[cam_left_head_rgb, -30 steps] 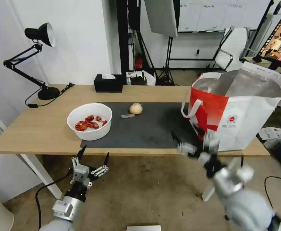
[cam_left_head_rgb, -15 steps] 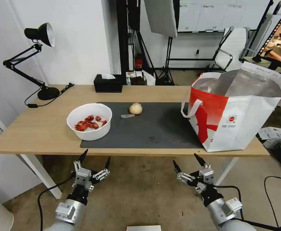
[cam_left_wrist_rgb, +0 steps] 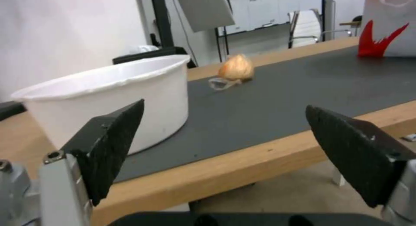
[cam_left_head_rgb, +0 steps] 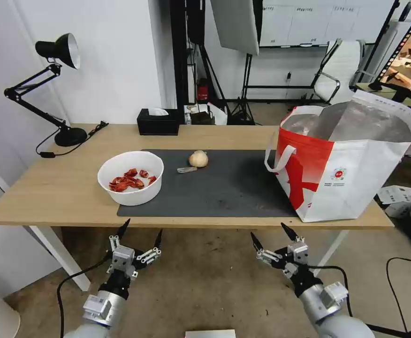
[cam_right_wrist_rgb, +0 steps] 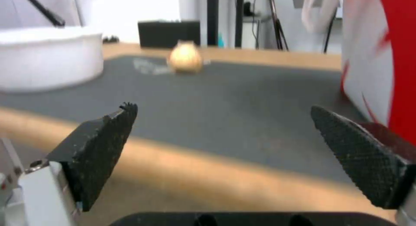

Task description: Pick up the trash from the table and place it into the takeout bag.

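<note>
Trash left on the worktop (cam_left_head_rgb: 64, 183) mat: bulb-like lump (cam_left_head_rgb: 199, 158), plastic scrap (cam_left_head_rgb: 186, 169), bowl of red shells (cam_left_head_rgb: 130, 177); right claw (cam_left_head_rgb: 275, 240) has dropped back from the takeout bag (cam_left_head_rgb: 346, 164), both it and left claw (cam_left_head_rgb: 137, 234) released, empty, below the worktop edge.

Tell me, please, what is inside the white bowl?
The white bowl on the table holds red shells. What lies beneath them is covered.

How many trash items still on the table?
3. The white bowl of red shells sits at the dark grey mat's left edge; the tan bulb-like lump and the small clear plastic scrap lie touching at its far edge.
</note>
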Tool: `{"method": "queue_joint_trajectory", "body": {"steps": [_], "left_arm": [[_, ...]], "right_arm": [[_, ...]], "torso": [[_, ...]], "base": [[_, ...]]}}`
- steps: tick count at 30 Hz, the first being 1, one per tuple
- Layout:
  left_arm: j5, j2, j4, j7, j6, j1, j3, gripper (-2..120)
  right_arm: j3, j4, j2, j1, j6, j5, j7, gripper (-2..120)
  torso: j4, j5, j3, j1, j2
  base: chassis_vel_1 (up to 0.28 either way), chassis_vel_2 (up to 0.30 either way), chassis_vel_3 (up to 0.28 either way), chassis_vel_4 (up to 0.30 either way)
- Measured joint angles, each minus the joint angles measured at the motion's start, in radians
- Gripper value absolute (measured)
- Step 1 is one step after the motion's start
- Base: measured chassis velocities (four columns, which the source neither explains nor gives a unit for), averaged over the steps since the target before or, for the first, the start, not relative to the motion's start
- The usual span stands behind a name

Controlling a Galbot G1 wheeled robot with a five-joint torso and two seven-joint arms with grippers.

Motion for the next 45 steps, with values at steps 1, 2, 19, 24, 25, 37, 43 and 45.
{"method": "queue_joint_trajectory", "body": {"steps": [1,2,19,24,25,37,43,45], "left_arm": [[-0.001,0.002,0.004,0.0,0.0,-0.001,0.0,100],[-0.001,0.002,0.004,0.0,0.0,-0.001,0.0,100],[-0.006,-0.004,0.042,-0.002,0.012,-0.013,-0.016,100],[-0.006,-0.007,0.046,-0.003,0.012,-0.01,-0.021,100],[-0.007,-0.007,0.046,-0.003,0.011,-0.009,-0.024,100],[-0.02,-0.009,0.045,-0.003,0.0,0.004,-0.049,100],[-0.022,-0.009,0.043,-0.003,-0.002,0.003,-0.05,100],[-0.022,-0.009,0.043,-0.003,-0.003,0.003,-0.05,100]], "right_arm": [[-0.029,-0.013,-0.02,0.074,-0.027,0.04,0.002,100],[-0.029,-0.013,-0.02,0.074,-0.027,0.04,0.002,100],[-0.673,-0.605,0.174,1.117,-0.243,0.392,0.096,100],[-0.744,-0.855,0.355,1.251,-0.332,0.357,0.123,100],[-0.749,-0.904,0.39,1.27,-0.352,0.339,0.127,100],[-0.731,-1.177,0.585,1.335,-0.475,0.211,0.118,100],[-0.721,-1.174,0.597,1.32,-0.545,0.185,0.167,100],[-0.719,-1.173,0.598,1.318,-0.551,0.186,0.171,100]], "torso": [[0.0001,0.0003,0.0,0.0,0.0],[0.0001,0.0003,0.0,0.0,0.0],[0.0003,0.0001,0.0,0.0,0.0],[0.0005,-0.0003,0.0,0.0,0.0],[0.0004,-0.0002,0.0,0.0,0.0],[0.0003,0.0,0.0,0.0,0.0],[0.0002,0.0,0.0,0.0,0.0],[0.0002,0.0001,0.0,0.0,0.0]], "base": [[0.0,0.0,0.0,0.0],[0.0,0.0,0.0,0.0],[0.0,0.0,0.0,0.0],[0.0,0.0,0.0,0.0],[0.0,0.0,0.0,0.0],[0.0,0.0,0.0,0.0],[0.0,0.0,0.0,0.0],[0.0,0.0,0.0,0.0]]}}
